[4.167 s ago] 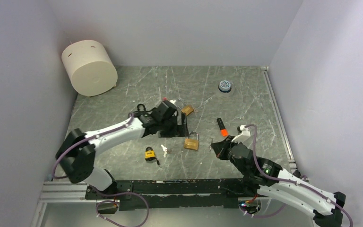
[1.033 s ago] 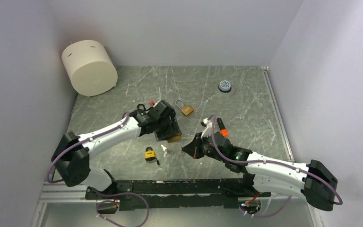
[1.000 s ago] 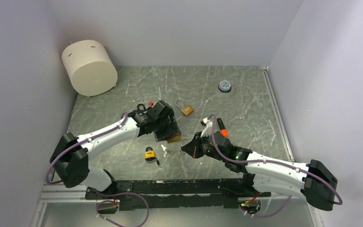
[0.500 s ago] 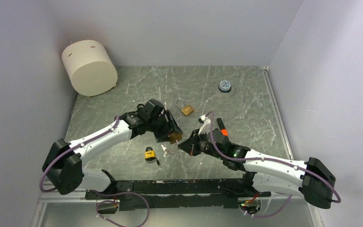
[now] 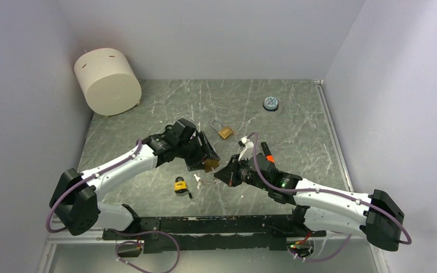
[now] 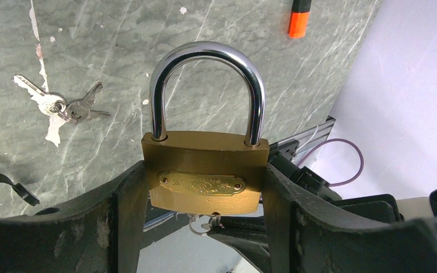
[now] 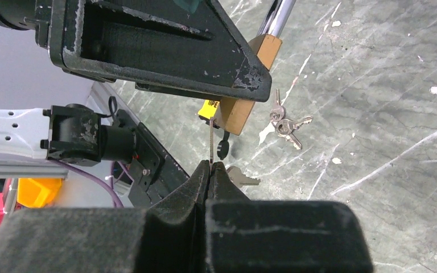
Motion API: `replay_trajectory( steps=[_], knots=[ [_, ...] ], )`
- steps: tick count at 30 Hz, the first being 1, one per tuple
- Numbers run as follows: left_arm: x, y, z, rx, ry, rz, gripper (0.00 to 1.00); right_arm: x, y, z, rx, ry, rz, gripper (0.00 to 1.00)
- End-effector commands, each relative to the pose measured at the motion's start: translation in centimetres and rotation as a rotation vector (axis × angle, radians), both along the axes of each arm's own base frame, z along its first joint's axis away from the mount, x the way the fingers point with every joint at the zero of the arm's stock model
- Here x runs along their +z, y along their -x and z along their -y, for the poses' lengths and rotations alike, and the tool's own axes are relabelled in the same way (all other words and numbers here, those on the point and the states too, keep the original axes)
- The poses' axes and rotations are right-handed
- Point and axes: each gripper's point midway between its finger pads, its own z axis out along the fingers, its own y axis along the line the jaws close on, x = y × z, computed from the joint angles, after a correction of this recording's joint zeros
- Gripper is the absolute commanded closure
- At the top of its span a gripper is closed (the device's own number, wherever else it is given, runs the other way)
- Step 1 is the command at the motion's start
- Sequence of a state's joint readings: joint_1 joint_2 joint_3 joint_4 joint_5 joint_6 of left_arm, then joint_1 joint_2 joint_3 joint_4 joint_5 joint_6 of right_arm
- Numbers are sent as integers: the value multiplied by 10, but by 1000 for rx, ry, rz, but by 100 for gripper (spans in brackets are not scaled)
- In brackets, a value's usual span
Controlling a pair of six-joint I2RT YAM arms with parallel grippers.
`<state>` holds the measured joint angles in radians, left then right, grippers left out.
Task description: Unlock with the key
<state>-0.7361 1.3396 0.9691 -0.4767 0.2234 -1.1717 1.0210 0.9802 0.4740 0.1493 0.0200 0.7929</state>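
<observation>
Brushed brass padlock (image 6: 206, 176), its shackle (image 6: 205, 51) polished, mirror-bright steel. Loose keys (image 6: 62, 105) are plain dull metal. The worktop (image 6: 119, 34) looks like smooth, grey-veined stone, chipped white in spots.

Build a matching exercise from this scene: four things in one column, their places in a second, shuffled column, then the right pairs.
1. brass padlock
2. thin key
3. loose key bunch
4. white roll

A. flat on the table beside the yellow padlock
B. far left corner of the table
C. clamped in the left gripper
D. pinched in the right gripper

Pairs: 1-C, 2-D, 3-A, 4-B
</observation>
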Motion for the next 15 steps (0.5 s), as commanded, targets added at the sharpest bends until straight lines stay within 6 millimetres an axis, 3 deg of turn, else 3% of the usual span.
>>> replay_trajectory(
  steps=[1,15],
  knots=[
    [43,-8,9,-2,116,90,70,22,-2,-6,9,-18,16,100],
    [45,-12,7,25,130,89,70,15,6,-5,51,18,-10,100]
  ],
)
